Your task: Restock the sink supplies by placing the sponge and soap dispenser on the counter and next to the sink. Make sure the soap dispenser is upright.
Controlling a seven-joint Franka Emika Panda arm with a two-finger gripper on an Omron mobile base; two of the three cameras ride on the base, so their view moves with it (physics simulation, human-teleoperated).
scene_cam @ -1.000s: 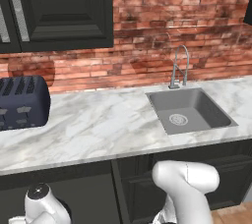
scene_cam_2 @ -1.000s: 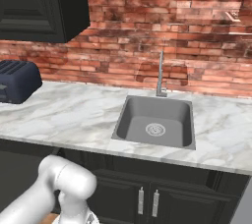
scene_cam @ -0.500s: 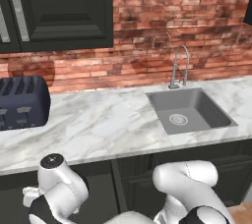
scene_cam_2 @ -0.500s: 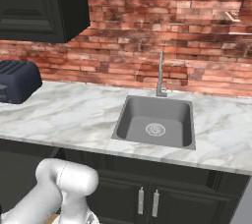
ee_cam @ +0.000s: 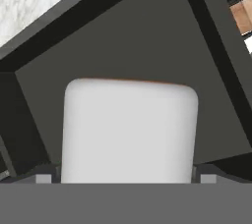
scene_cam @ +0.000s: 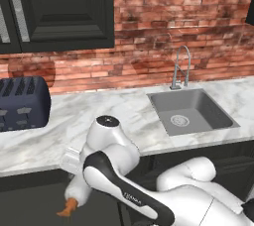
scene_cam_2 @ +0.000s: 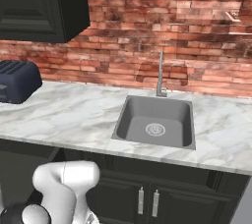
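Fingers (ee_cam: 43, 177) stand spread to either side of the soap dispenser (ee_cam: 129, 130), whose white body fills the gap between them, so I judge it pinched at a wide grip. From the left base view the soap dispenser hangs nozzle-down below the counter (scene_cam: 89, 116) edge at left, with the sink (scene_cam: 191, 111) well off to the right. Judgement for this step: lift clear of the counter lip, then roll the hand so the nozzle points up before setting down beside the sink.
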